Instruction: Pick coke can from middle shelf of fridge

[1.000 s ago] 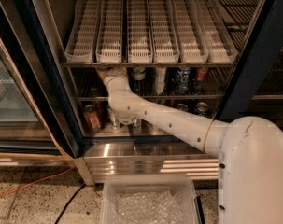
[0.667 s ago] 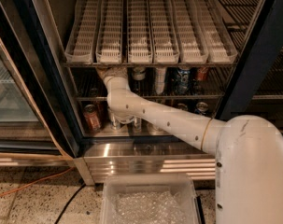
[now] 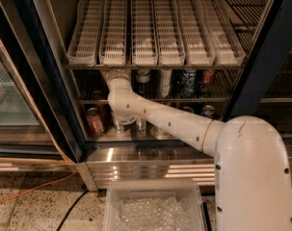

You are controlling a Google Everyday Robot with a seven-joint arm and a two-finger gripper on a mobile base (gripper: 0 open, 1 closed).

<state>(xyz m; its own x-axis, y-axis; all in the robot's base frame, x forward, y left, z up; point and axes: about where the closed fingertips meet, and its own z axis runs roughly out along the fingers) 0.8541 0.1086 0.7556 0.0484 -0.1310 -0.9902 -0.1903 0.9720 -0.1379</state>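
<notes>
Camera view: end effector (image 3: 116, 74) inside fridge (image 3: 150, 165), at left end of middle shelf (image 3: 218, 99), tip tucked behind front edge of white slotted rack (image 3: 155, 28) just above it. Open or closed: cannot tell. Coke can (image 3: 208, 75) upright on same shelf, well right of end effector, not touching. Blue-and-white can (image 3: 187, 81) between them, just beside coke can. Orange-brown can (image 3: 94, 121) below-left of end effector, on lower level. Clear bin (image 3: 152, 208) well below.

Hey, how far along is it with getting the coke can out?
Done: arm is inside the fridge at the middle shelf. In hand: the reach; gripper hidden behind the white rack, left side. Left: the coke can stands far right, ungrasped.
</notes>
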